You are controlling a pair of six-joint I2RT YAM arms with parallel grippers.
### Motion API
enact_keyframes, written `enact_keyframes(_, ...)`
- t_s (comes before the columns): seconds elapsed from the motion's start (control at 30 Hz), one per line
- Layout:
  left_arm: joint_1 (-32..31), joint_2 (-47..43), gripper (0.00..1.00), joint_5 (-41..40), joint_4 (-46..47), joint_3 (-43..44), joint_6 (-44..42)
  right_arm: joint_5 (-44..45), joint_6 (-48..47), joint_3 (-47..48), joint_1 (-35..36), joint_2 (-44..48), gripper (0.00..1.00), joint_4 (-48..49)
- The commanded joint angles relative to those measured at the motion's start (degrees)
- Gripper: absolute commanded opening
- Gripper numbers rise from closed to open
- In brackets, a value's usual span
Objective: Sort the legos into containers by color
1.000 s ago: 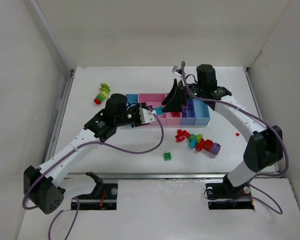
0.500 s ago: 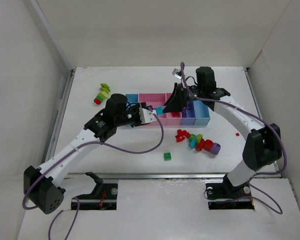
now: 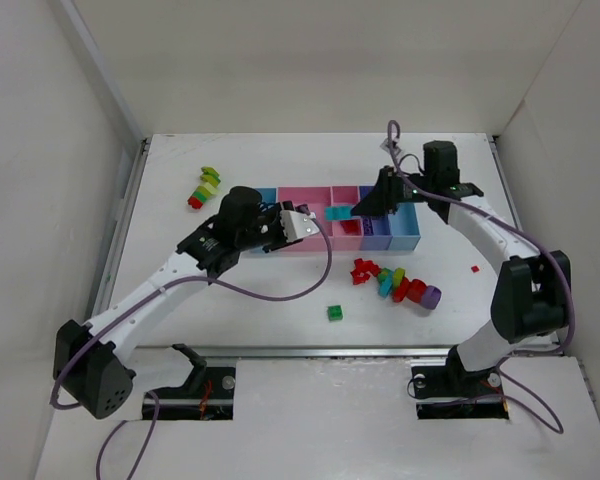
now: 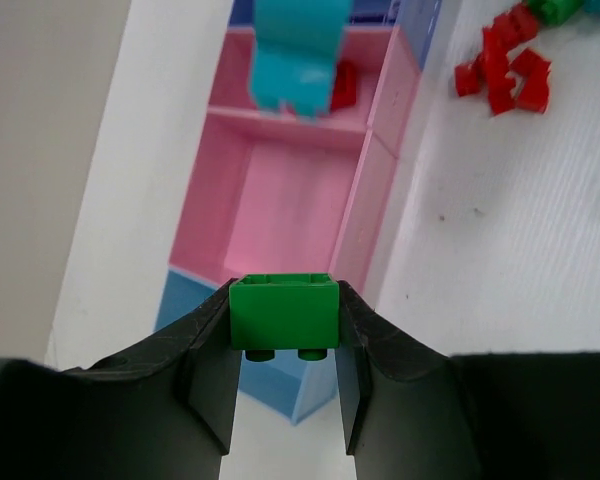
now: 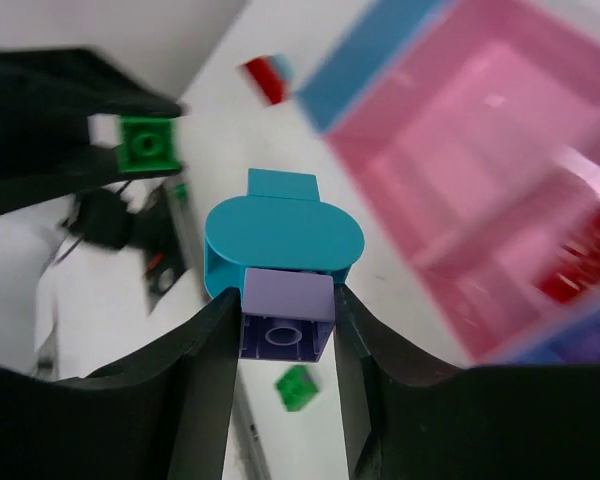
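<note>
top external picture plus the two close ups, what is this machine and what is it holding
These are two robot arms bolted at the near edge of a table, each ending in a two-finger gripper. The wide picture looks down from above and behind them. Each close-up comes from a camera on a wrist; the dark shapes at the bottom are that gripper's own fingers. On the table lies a row of joined trays, blue, pink and purple, with loose toy bricks near it and another clump far left. The left gripper pinches a green brick; the right gripper pinches a purple brick with a teal piece stuck on it.
</note>
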State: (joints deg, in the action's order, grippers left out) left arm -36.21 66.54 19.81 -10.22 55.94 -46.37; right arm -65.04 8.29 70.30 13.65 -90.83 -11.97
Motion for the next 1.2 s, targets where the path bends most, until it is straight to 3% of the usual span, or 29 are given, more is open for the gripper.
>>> enact_keyframes(0.0,0.7,2.5,0.00,-6.0,-0.9,1.5,4.4,11.8,3.4,-1.6,-4.5,3.3,0.00,1.9)
enact_keyframes(0.07,0.7,3.7,0.00,-6.5,-1.6,1.5,5.8,16.9,5.5,-2.1,-5.6,3.3,0.00,1.9)
enact_keyframes(0.27,0.7,5.0,0.00,-5.4,-2.3,2.7,6.5,15.4,5.5,-0.3,-5.0,1.9,0.00,2.7)
enact_keyframes(0.4,0.7,5.5,0.00,-0.5,-5.2,3.8,5.1,15.4,5.0,-0.3,-5.6,2.5,0.00,2.7)
enact_keyframes(0.53,1.8,6.1,0.00,13.5,-13.2,5.1,0.9,15.4,4.4,-1.4,-5.6,3.6,0.00,2.2)
enact_keyframes(0.57,4.0,5.4,0.00,22.4,-13.8,5.1,-0.7,15.4,3.8,-1.4,-5.6,4.2,0.00,2.2)
enact_keyframes(0.7,6.2,1.5,0.00,33.0,-12.4,3.2,-10.0,14.8,2.8,-1.4,-6.2,5.6,0.00,1.7)
enact_keyframes(0.9,6.8,5.3,0.00,33.0,-14.8,7.2,-11.7,14.8,1.1,-0.9,-7.2,7.3,0.00,-0.7)
enact_keyframes(1.0,8.2,8.5,0.00,27.4,-6.2,7.8,3.7,15.5,-0.6,-0.3,-7.2,7.9,0.00,-2.4)
enact_keyframes(1.17,12.8,17.1,0.00,11.7,-1.7,12.1,18.9,15.5,-1.1,-0.3,-7.2,7.9,0.00,-2.4)
